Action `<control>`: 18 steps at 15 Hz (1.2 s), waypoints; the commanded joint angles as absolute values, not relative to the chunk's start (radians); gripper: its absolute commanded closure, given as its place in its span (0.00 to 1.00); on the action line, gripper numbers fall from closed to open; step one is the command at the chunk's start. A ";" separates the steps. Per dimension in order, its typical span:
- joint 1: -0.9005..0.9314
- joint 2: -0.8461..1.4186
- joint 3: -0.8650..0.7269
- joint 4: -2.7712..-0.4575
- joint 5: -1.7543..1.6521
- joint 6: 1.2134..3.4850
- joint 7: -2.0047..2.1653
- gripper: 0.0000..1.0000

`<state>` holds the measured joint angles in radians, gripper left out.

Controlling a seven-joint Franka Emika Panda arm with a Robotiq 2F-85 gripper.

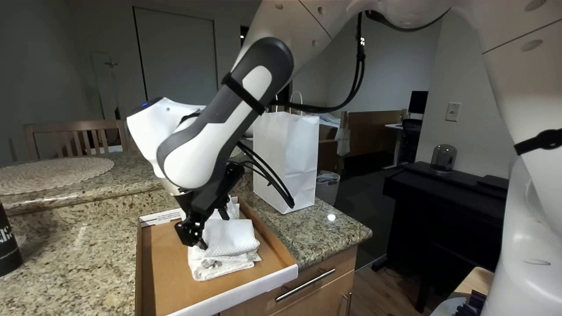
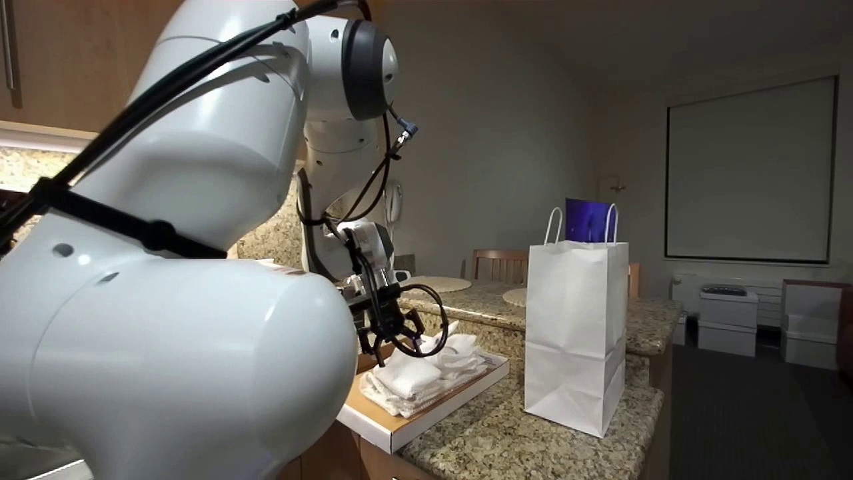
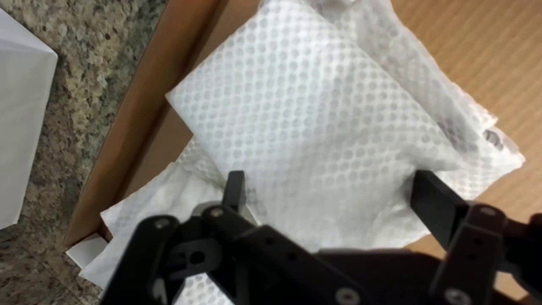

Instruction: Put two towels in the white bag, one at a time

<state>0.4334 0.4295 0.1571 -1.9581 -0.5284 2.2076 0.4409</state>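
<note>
Folded white dimpled towels lie stacked in a shallow cardboard tray (image 1: pixel 162 263). The top towel (image 3: pixel 313 106) also shows in both exterior views (image 1: pixel 230 235) (image 2: pixel 408 379). A lower towel (image 1: pixel 219 270) sticks out beneath it. Another crumpled white towel (image 3: pixel 169 199) lies behind, partly hidden by my gripper. My gripper (image 3: pixel 328 182) is open, fingers spread over the top towel and pointing down; in the wrist view its right finger seems to touch a crease there. The white paper bag (image 2: pixel 573 320) stands upright beside the tray, handles up; its inside is hidden. It also shows in an exterior view (image 1: pixel 287 162).
The granite counter (image 1: pixel 79 272) carries the tray and bag. A raised granite ledge (image 1: pixel 109 184) with a round woven placemat (image 1: pixel 57 173) runs behind the tray. A dark cylinder (image 1: pixel 8 245) stands at the left edge. The counter's edge is close to the bag.
</note>
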 commanded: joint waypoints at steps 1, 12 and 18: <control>0.474 0.452 0.127 -1.927 -0.561 2.154 0.480 0.00; 0.490 0.368 0.137 -2.010 -0.580 2.178 0.674 0.00; 0.498 0.385 0.163 -2.049 -0.576 2.166 0.707 0.00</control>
<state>0.4920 0.4016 0.1567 -2.0188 -0.5786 2.1786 0.6710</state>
